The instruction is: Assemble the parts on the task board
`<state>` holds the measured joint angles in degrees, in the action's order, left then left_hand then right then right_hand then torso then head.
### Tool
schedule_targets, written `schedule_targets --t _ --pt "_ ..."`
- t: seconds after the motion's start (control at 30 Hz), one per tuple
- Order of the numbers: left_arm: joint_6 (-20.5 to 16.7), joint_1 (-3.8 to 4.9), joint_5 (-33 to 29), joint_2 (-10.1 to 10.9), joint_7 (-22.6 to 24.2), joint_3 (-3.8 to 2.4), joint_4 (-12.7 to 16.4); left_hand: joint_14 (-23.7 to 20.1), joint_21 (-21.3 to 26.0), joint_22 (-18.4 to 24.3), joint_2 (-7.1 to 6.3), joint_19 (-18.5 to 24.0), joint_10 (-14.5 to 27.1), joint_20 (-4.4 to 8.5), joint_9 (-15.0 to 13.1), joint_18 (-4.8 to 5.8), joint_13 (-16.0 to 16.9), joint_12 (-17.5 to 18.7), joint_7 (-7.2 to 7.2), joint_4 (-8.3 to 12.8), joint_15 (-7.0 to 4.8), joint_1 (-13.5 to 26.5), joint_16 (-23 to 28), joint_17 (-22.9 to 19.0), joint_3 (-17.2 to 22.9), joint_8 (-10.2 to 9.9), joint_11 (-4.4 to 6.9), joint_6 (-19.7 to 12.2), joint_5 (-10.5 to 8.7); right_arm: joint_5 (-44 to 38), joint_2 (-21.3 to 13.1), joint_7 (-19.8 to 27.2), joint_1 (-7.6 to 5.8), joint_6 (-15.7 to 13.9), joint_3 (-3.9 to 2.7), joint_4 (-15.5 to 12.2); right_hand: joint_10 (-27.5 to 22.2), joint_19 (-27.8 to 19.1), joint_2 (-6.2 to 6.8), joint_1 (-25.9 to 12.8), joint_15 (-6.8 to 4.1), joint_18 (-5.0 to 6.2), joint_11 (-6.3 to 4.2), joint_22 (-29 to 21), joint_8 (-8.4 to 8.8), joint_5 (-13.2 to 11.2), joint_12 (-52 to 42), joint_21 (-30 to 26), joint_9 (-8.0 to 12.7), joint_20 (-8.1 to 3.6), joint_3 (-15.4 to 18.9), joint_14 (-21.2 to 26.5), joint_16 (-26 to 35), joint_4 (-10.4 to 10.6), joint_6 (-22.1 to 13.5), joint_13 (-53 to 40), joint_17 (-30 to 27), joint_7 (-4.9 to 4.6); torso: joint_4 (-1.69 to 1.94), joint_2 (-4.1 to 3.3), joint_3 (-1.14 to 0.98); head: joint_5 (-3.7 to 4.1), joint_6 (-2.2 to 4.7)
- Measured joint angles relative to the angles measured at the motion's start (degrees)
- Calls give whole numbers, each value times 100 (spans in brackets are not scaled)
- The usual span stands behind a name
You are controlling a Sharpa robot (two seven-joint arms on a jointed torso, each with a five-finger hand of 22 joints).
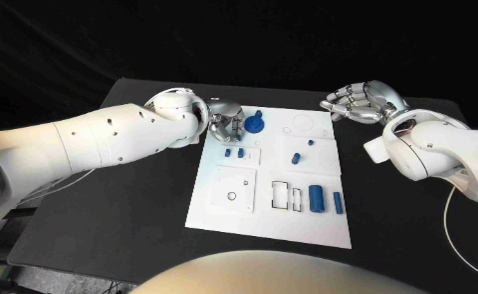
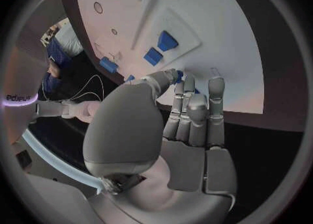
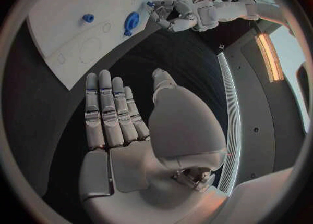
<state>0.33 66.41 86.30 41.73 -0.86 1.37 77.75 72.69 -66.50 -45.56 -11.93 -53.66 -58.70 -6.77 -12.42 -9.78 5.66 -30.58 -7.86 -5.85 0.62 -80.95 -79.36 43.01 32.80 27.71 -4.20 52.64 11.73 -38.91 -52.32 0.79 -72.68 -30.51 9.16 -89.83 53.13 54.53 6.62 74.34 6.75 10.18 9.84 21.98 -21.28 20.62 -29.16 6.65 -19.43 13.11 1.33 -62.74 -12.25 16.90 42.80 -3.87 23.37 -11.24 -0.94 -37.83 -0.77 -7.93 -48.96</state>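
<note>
The white task board lies in the middle of the black table. A blue round part with a knob stands near its far left corner. My left hand hovers right beside that part, fingers curled; a bit of blue shows past the thumb tip, and whether they touch I cannot tell. Seen from the right wrist, the left hand sits a little apart from the round part. My right hand is raised off the far right corner, fingers loosely bent and close together, holding nothing.
Two small blue blocks lie just in front of the left hand. Two small pegs sit mid-board, and two blue cylinders lie near the front right. Bare black table surrounds the board on both sides.
</note>
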Motion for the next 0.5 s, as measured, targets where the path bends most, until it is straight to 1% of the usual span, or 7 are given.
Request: schedule_targets --t 0.27,0.37,0.47,0.5 --pt "16 -2 -10 -10 0 7 -13 0 0 0 0 0 0 0 0 0 0 0 0 0 0 0 0 0 0 0 0 0 0 0 -2 0 1 0 0 0 0 0 0 0 0 0 0 0 0 0 0 0 0 0 0 0 0 0 0 0 0 0 -1 -1 1 4 -12" --pt "21 -2 -14 -13 0 9 -18 0 0 0 0 0 0 0 0 1 0 0 0 0 0 0 0 0 0 0 0 -1 -1 0 0 0 2 0 0 0 0 0 0 0 0 0 0 0 0 0 0 0 0 0 0 0 0 0 0 0 0 0 -1 -1 -2 4 -16" --pt "24 -1 -16 -15 0 11 -22 0 0 -9 0 -42 -31 0 1 1 0 0 25 16 0 0 -23 0 -16 0 -8 34 -1 0 1 0 4 0 0 1 0 0 0 0 0 0 0 0 0 0 0 0 0 0 0 0 0 0 0 0 0 0 -1 1 -3 1 -19" --pt "25 -1 -17 -16 0 11 -24 13 0 -14 0 -42 -40 0 1 1 1 0 12 16 -13 0 -23 6 -16 -2 0 50 -1 0 1 0 5 0 0 1 0 0 0 0 0 0 0 0 0 0 0 0 0 0 0 0 0 0 0 0 0 0 -1 2 -3 0 -20"
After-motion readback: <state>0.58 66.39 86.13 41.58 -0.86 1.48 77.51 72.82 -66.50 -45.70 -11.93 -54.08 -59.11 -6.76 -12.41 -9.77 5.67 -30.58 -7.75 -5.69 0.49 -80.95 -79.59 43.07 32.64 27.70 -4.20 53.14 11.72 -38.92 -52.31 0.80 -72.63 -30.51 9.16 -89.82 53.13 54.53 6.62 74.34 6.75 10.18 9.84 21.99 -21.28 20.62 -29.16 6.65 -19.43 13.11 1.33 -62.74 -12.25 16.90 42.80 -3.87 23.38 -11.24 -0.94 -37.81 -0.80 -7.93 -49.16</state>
